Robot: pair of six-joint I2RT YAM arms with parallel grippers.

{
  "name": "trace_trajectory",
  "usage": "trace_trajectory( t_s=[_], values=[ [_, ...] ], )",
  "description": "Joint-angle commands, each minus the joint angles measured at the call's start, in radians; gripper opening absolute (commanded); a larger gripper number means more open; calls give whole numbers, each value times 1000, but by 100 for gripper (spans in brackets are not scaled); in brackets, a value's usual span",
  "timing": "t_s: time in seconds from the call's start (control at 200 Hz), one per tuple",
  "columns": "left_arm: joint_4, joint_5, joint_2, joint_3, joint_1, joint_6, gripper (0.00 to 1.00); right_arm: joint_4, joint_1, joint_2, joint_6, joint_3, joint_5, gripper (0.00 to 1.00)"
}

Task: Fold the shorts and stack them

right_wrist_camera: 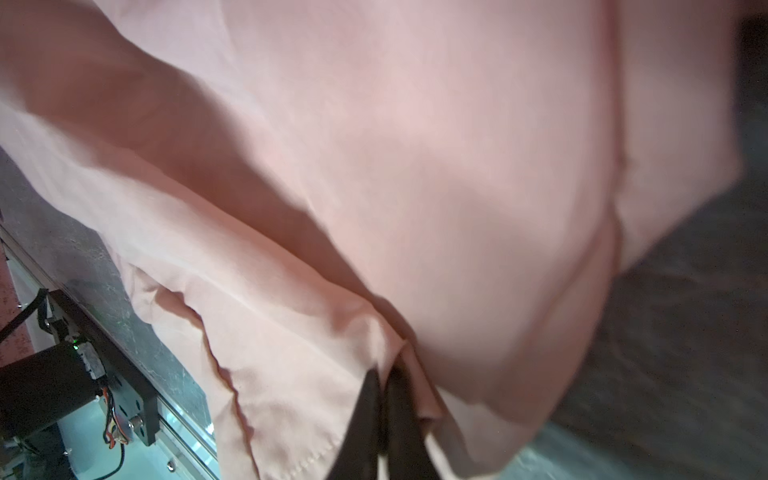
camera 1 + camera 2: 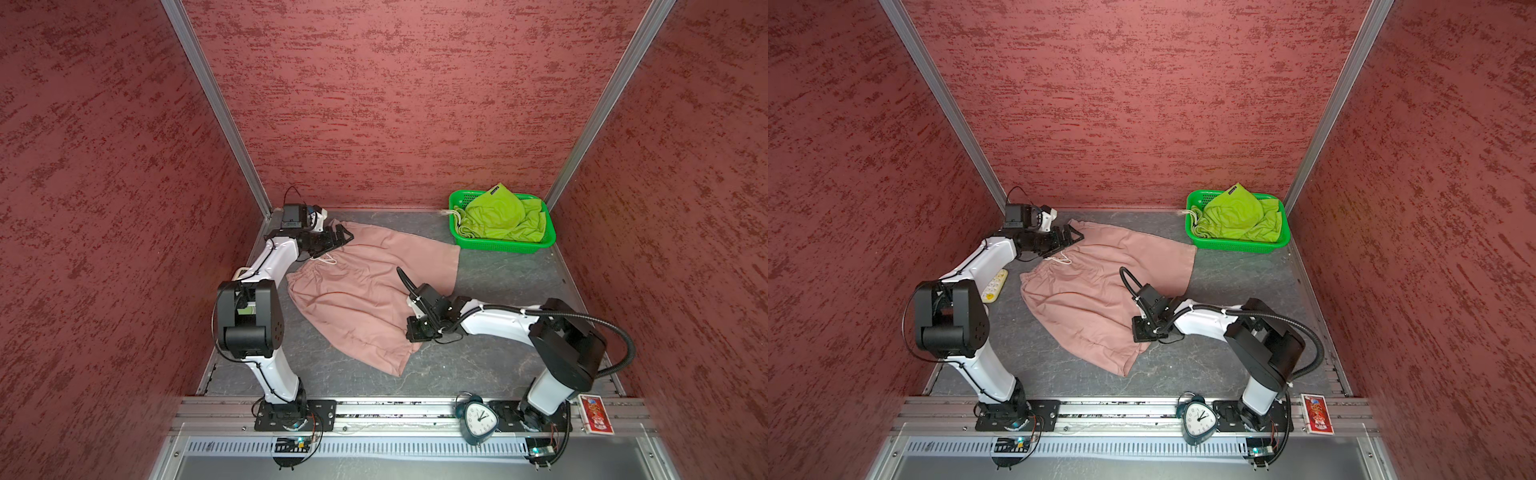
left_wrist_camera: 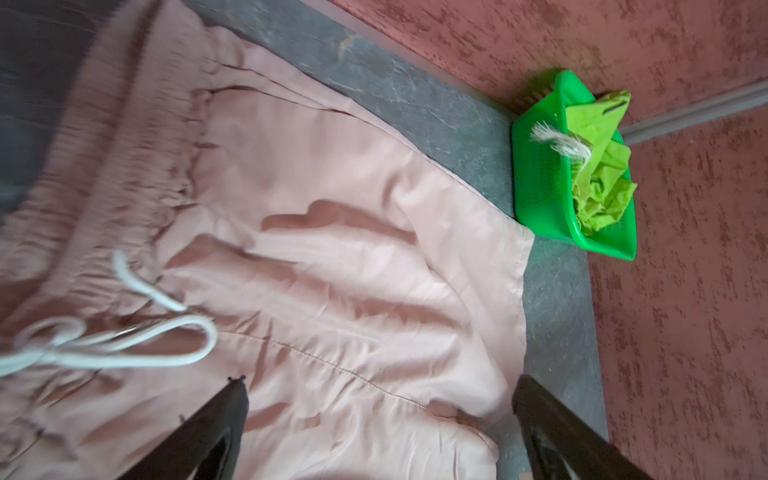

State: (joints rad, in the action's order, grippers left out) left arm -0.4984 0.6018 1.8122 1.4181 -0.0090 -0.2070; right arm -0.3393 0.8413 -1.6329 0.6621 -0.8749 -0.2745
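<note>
The dusty pink shorts (image 2: 357,291) (image 2: 1096,286) lie spread on the grey table, waistband to the left, white drawstring (image 3: 124,340) loose on top. My left gripper (image 2: 345,239) (image 2: 1076,235) (image 3: 380,399) hovers open over the far end of the waistband with nothing between its fingers. My right gripper (image 2: 417,330) (image 2: 1142,330) (image 1: 384,374) sits at the right edge of the near leg, jaws pinched together on a fold of pink fabric. The lime green shorts (image 2: 503,218) (image 2: 1239,218) (image 3: 602,195) lie crumpled in the basket.
A green perforated basket (image 2: 498,246) (image 2: 1233,246) (image 3: 536,174) stands in the far right corner. An alarm clock (image 2: 478,419) and a red card box (image 2: 596,413) rest on the front rail. A pale power strip (image 2: 994,286) lies under the left arm. Red walls enclose three sides.
</note>
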Motion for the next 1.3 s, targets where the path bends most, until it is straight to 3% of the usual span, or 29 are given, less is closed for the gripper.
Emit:
trace_trajectory(
  t_s=[0.0,0.16,0.361,0.516,0.646,0.801,0.922,1.062,1.127,1.172,1.292],
  values=[
    [-17,36,131,136,-101,103,99,-41,-23,153,0,52,60,39],
    [-58,32,322,307,-154,113,99,-16,-85,278,34,108,89,47],
    [-126,-40,484,436,-128,92,99,-51,-219,328,10,151,156,62],
    [-86,-29,484,365,-42,14,99,7,-394,308,-78,143,172,67],
    [-41,-57,423,267,-5,4,99,121,-427,187,-129,78,117,69],
    [-39,-113,388,231,16,-13,99,204,-435,-72,-189,-91,41,71],
    [17,-81,361,206,26,-61,99,210,-437,-211,-243,-252,-11,70],
    [-1,-57,291,207,9,-57,99,105,-413,-115,-295,-294,-56,66],
    [-23,-36,225,188,-1,-63,99,32,-389,-58,-302,-270,-136,66],
    [-18,-49,164,156,-8,-68,99,-12,-349,-29,-310,-245,-183,66],
    [-33,-103,-9,80,1,-88,100,-96,-179,13,-285,-179,-147,66]
  ],
)
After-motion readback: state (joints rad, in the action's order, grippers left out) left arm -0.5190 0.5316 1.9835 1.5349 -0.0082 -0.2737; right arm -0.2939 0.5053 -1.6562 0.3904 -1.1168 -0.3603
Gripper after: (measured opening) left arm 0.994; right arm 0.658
